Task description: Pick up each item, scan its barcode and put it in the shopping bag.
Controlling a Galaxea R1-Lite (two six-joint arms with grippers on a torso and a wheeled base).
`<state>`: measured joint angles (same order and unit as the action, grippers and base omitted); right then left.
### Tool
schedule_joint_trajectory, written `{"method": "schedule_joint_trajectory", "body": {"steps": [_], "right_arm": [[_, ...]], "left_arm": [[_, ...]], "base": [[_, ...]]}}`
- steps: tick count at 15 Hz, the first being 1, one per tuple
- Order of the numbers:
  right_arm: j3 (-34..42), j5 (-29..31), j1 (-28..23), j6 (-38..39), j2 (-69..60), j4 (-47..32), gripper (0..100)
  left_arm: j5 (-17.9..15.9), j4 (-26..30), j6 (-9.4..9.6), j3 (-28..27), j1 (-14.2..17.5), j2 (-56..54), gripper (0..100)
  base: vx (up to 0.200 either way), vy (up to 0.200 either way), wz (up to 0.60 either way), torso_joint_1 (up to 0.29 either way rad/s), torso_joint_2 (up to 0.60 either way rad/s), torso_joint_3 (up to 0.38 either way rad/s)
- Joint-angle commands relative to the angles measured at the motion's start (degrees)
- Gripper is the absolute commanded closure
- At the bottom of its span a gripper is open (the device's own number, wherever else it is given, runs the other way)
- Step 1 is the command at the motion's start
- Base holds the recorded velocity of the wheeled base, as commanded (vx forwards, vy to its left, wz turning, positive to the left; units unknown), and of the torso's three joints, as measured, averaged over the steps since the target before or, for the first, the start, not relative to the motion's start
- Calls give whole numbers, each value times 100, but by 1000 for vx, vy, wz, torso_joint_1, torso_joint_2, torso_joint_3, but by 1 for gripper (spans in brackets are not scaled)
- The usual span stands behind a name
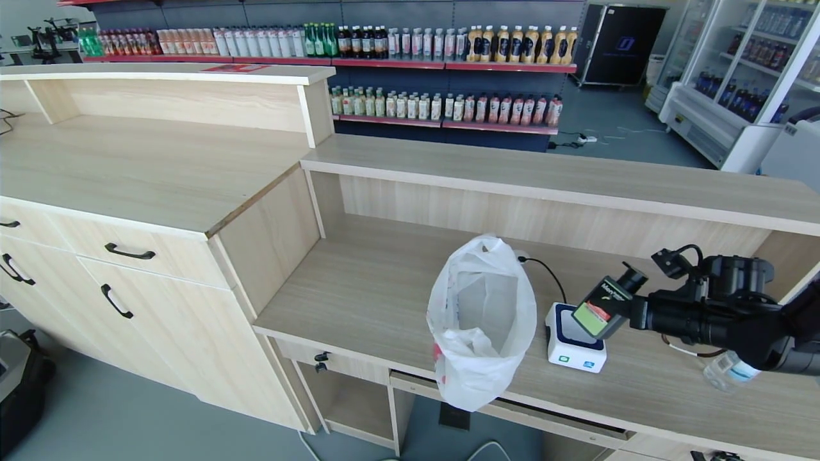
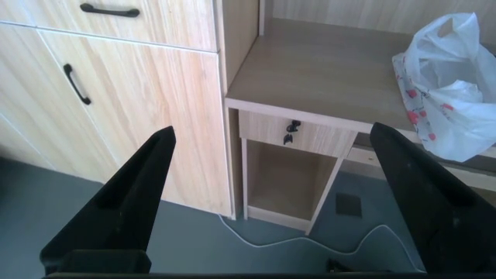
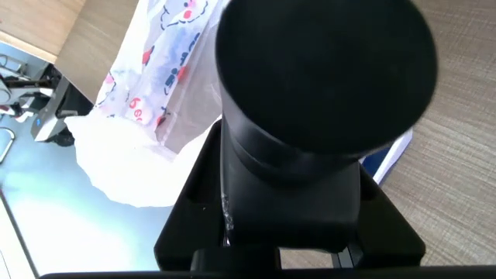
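Observation:
A dark bottle (image 1: 605, 307) with a black cap and a green and red label is held on its side by my right gripper (image 1: 634, 312), which is shut on it. It hangs just above the white scanner (image 1: 567, 355) on the desk (image 1: 384, 294). The right wrist view looks along the bottle (image 3: 325, 101), with the scanner's corner (image 3: 391, 155) under it. The white plastic shopping bag (image 1: 480, 320) stands open to the left of the scanner, at the desk's front edge. My left gripper (image 2: 267, 209) is open, well above desk height in front of the desk, apart from the bag (image 2: 446, 85).
A clear water bottle (image 1: 727, 371) lies on the desk under my right arm. A cable (image 1: 544, 272) runs from the scanner to the back wall. A taller counter with drawers (image 1: 128, 192) stands to the left. Drink shelves (image 1: 384, 51) line the room behind.

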<state>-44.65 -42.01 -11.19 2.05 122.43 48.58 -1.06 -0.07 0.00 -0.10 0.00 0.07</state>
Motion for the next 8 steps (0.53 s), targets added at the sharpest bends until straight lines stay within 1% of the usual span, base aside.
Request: {"method": "schedule_joint_trajectory", "body": {"steps": [1, 3, 8], "right_arm": [[-158, 0, 38, 41, 62, -6, 100], [-281, 0, 108, 217, 88, 2, 100], [-360, 0, 135, 217, 194, 2, 100]], "left_arm": [[1, -1, 0, 1, 0, 1, 0], [1, -1, 0, 1, 0, 1, 0], [1, -1, 0, 1, 0, 1, 0]], "base": [[0, 0, 0, 0, 0, 0], [0, 0, 0, 0, 0, 0], [0, 0, 0, 0, 0, 0]]}}
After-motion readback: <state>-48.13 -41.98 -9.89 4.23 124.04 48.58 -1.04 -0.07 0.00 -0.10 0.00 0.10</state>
